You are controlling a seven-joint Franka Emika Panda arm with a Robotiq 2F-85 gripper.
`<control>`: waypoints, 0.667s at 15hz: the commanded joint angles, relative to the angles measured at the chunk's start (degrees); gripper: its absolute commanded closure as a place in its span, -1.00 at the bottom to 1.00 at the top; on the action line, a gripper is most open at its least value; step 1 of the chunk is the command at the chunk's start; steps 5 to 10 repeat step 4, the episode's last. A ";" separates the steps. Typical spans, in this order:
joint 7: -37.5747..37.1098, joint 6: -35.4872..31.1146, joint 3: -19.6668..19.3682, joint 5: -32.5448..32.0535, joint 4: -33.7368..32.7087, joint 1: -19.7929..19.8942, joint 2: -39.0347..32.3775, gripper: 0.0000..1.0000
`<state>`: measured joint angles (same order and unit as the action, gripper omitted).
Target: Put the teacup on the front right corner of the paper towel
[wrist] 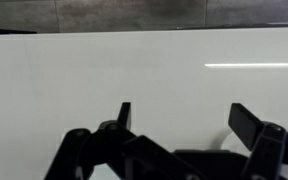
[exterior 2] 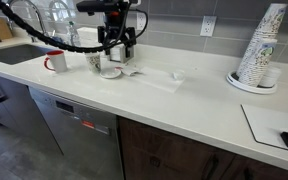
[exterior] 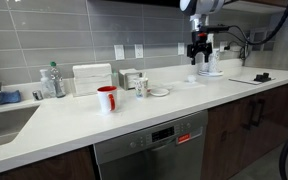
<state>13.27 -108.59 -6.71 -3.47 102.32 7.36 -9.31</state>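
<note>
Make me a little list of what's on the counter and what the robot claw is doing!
gripper: open, holding nothing, up over the counter
red mug: upright, beside the patterned cup
patterned cup: upright, between red mug and saucer
paper towel: flat on the counter
teacup: at the edge of the paper towel

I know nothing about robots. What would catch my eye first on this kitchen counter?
The red mug is the brightest colour on the white counter, and it stands not far from the sink. Above the counter hangs the robot's black end effector, fingers apart and holding nothing. A tall stack of paper cups marks the counter's other end.
</note>
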 commanded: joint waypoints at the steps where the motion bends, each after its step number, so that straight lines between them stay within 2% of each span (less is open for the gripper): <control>1: 0.37 0.22 0.24 0.03 0.02 0.32 0.10 -1.00; 10: 0.50 0.22 0.32 0.05 0.27 0.31 0.04 -1.00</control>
